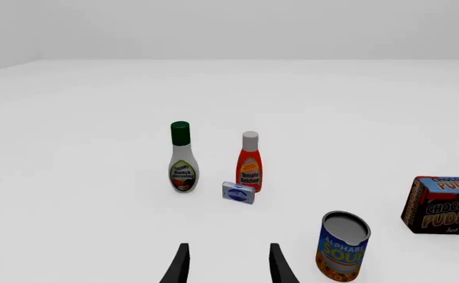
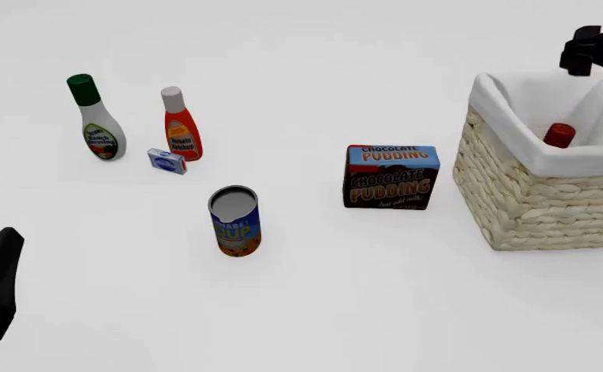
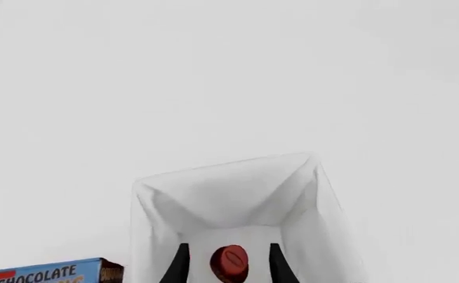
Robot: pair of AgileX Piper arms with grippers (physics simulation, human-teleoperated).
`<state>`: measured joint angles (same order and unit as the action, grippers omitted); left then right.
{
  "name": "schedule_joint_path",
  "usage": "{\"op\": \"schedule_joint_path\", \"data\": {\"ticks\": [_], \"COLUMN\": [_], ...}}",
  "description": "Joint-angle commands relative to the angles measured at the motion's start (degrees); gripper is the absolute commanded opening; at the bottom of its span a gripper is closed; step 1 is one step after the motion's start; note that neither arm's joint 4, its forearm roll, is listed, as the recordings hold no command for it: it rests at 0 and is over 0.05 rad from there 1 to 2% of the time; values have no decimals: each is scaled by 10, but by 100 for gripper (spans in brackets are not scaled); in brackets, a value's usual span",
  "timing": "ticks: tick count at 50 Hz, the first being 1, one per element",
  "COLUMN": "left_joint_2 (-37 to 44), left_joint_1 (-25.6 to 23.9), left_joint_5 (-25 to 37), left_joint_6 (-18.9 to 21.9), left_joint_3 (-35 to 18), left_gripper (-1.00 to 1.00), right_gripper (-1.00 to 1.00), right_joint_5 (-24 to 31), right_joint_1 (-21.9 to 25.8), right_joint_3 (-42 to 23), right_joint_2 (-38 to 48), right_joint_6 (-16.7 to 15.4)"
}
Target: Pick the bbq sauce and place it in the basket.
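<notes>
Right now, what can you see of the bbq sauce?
Only the top of the bbq sauce shows: a round red cap poking above the white cloth lining inside the basket. It looks upright. The body and label are hidden. In the right wrist view the cap appears between the right claw's fingers, but the claw is above it, clear of it.

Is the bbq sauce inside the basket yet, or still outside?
Inside. The bbq sauce shows its red cap below the white-lined rim of the basket; the right gripper is above the cap, clear of it, with fingers apart.
</notes>
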<state>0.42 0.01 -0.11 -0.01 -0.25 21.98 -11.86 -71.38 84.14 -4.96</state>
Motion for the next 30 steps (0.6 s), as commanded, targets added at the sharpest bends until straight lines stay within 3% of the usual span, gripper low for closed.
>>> {"op": "schedule_joint_path", "data": {"ticks": [1,30], "left_joint_2": [0,0], "left_joint_1": [0,0], "left_joint_5": [0,0], "left_joint_6": [0,0], "left_joint_3": [0,0], "left_gripper": [100,100], "right_gripper": [100,100], "right_joint_5": [17,34], "right_joint_1": [3,3], "right_joint_3": [-13,-15], "right_joint_2": [-30,-124], "right_joint_6": [2,32]}}
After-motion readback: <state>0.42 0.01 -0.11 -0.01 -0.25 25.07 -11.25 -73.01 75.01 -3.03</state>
